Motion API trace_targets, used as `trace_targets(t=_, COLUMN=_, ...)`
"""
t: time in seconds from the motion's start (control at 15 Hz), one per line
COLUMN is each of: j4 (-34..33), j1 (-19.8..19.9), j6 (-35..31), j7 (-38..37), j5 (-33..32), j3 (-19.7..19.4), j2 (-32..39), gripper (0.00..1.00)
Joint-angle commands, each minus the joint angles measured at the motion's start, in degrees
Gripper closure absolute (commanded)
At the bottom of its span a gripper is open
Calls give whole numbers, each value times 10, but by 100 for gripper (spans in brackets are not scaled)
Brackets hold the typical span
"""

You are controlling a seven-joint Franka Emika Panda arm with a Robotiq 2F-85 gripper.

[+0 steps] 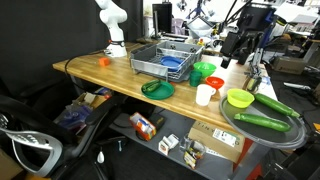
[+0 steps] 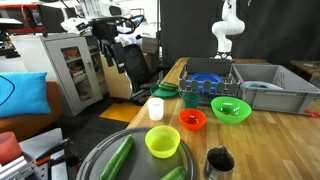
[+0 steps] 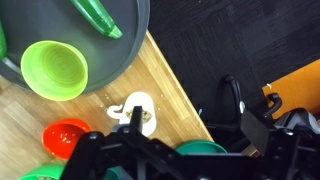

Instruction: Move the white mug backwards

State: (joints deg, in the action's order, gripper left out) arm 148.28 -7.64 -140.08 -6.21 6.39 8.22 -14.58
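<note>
The upright white mug (image 1: 204, 95) stands well below your tool (image 1: 238, 58), near the desk's (image 1: 110, 72) edge; the tool is fully spread.

White mug (image 2: 156, 108); lime bowl (image 2: 163, 141) (small bowl (image 2: 193, 120) orange-red).

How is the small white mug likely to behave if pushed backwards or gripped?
The small plain white cylindrical mug is taller than wide, so a high push might tip it; low contact seems safer. It looks rigid and glazed, probably slippery to grip. It stands near the edge of the wooden table, so a slip could drop it.
</note>
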Motion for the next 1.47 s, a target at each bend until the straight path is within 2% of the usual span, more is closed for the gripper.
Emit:
trace_targets(t=0.0, j4=-9, j1=3, j6=12, j7=45, j5=16, j3=-25, j2=24, gripper=0)
trace_targets(t=0.2, j4=-18, j1=14, j6=38, j7=96, j5=-3, j3=-49, j2=43, gripper=0)
trace_targets(t=0.47, j4=-36, j1=26, j6=71, j7=213, j5=-34, j3=-76, j2=87, gripper=0)
trace_targets(t=0.8, j4=-73, j1=40, j6=71, j7=334, j5=-79, j3=-83, j2=171, gripper=0)
trace_targets(t=1.07, j4=-129, j1=44, j6=63, j7=363, j5=-107, j3=-69, j2=245, gripper=0)
trace_targets(t=1.13, j4=-99, j1=47, j6=52, j7=344, j5=-98, j3=-68, j2=218, gripper=0)
trace_targets(t=1.4, j4=-126, j1=49, j6=53, j7=349, j5=-100, j3=-62, j2=247, gripper=0)
